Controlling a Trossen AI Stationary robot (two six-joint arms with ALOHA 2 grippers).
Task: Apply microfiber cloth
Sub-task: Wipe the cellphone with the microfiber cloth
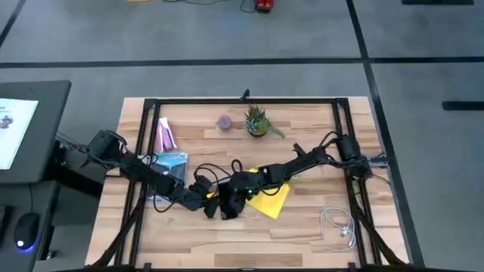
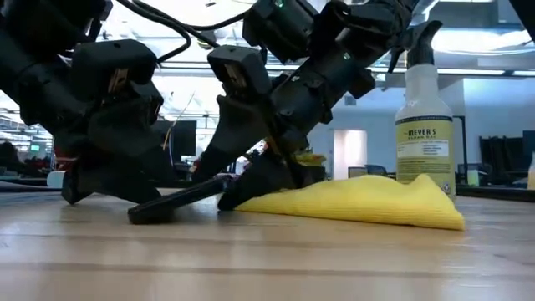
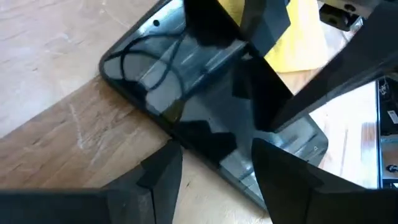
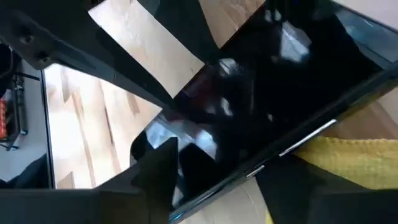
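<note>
My right gripper grips the phone over the yellow cloth; left gripper holds the phone too.

So there's one yellow cloth, one phone, one potted plant, one spray bottle, one white cable, two arms.

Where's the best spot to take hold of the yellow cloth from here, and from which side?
Judging by the views, take the microfiber cloth at its free edge on the right arm's side, coming from above. It lies bunched there in the low view, while its other end lies beside the phone where both grippers crowd.
</note>
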